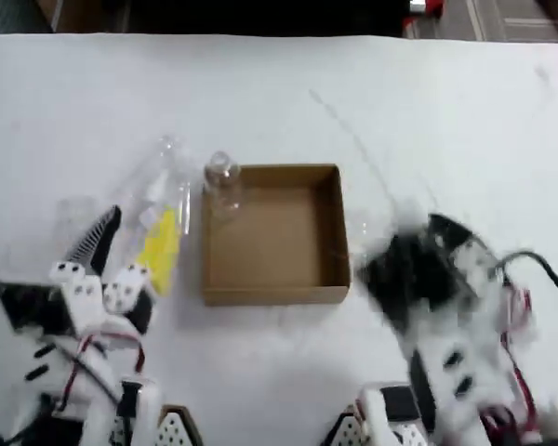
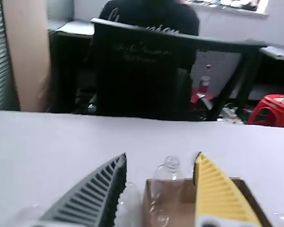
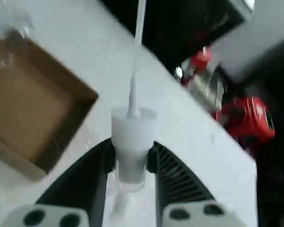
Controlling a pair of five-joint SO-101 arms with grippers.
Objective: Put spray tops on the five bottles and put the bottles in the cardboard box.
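Note:
The open cardboard box (image 1: pixel 327 223) lies at the table's middle. A clear bottle (image 1: pixel 221 182) without a top stands at its far left corner. More clear bottles (image 1: pixel 160 167) lie to the left of the box. My left gripper (image 1: pixel 141 219) is open beside them, with one grey and one yellow finger. In the left wrist view the upright bottle (image 2: pixel 167 176) and the box (image 2: pixel 242 190) lie beyond the left gripper (image 2: pixel 161 159). My right gripper (image 3: pixel 131 146) is shut on a white spray top (image 3: pixel 130 137) with a long tube, to the right of the box (image 3: pixel 33 109).
The right arm (image 1: pixel 437 288) is blurred right of the box. A black chair (image 2: pixel 146 66) and red objects (image 2: pixel 274 109) stand beyond the table's far edge. Bare white table lies behind the box.

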